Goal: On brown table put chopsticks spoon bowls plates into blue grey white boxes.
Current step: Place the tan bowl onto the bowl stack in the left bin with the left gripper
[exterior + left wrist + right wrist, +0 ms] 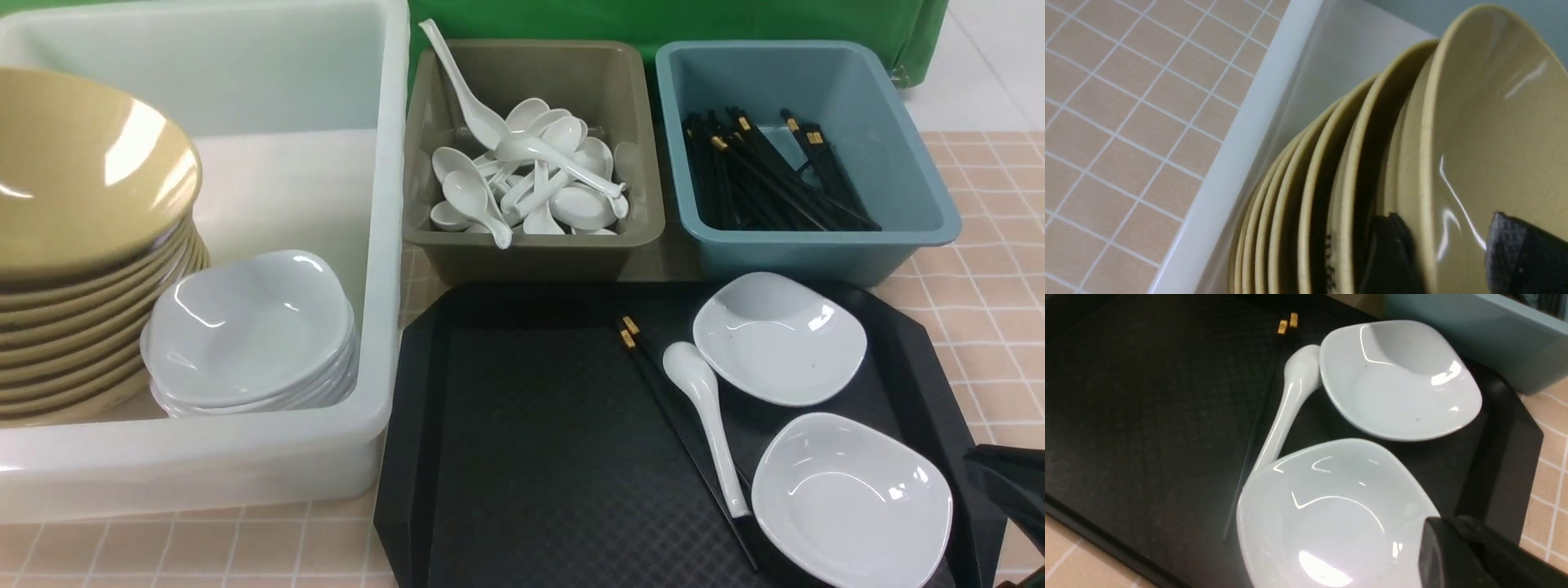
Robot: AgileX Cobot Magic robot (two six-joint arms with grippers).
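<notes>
A stack of tan bowls (82, 269) stands in the white box (384, 245), with the top bowl (1486, 134) tilted. My left gripper (1447, 249) is open and straddles that bowl's rim, one finger inside and one under it. Beside the bowls sits a stack of white plates (245, 327). On the black tray (522, 449) lie a pair of chopsticks (678, 408), a spoon (702, 400) and two plates (780, 339) (849, 498). My right gripper (1437, 543) is shut and empty, well above the tray's right side.
The grey box (531, 253) holds several spoons. The blue box (784, 253) holds several chopsticks. Both stand behind the tray on the brown table (980, 269). A green cloth (653, 20) hangs at the back.
</notes>
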